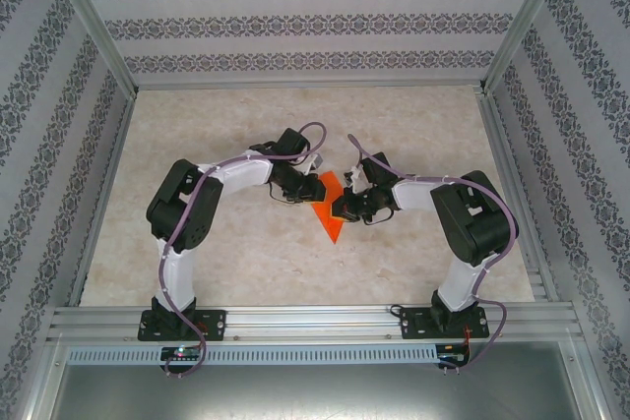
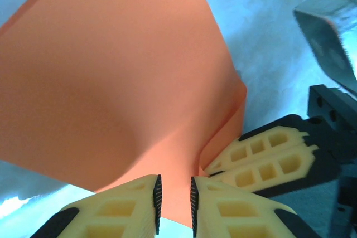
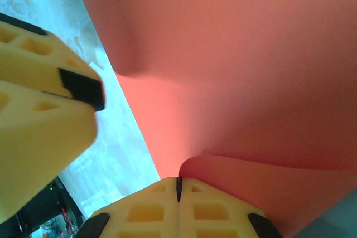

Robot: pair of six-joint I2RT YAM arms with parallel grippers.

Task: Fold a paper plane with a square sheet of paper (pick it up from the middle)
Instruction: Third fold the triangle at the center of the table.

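Note:
The orange sheet of paper [image 1: 330,211], folded to a point toward the near edge, is at the middle of the table between both grippers. My right gripper [image 1: 342,210] is shut on a curled flap of it; in the right wrist view the pads meet at the tip [image 3: 179,179], with the orange sheet [image 3: 234,54] spreading above. My left gripper [image 1: 313,187] is at the sheet's upper left. In the left wrist view its jaws [image 2: 175,179] stand a narrow gap apart, with the paper [image 2: 111,82] showing through. The right gripper's fingers [image 2: 262,160] pinch the sheet's edge nearby.
The pale marbled tabletop [image 1: 246,263] is bounded by aluminium rails [image 1: 315,320] at the front and by patterned walls [image 1: 59,145] on three sides. The two grippers are very close together; the left gripper's fingers [image 3: 33,110] loom in the right wrist view.

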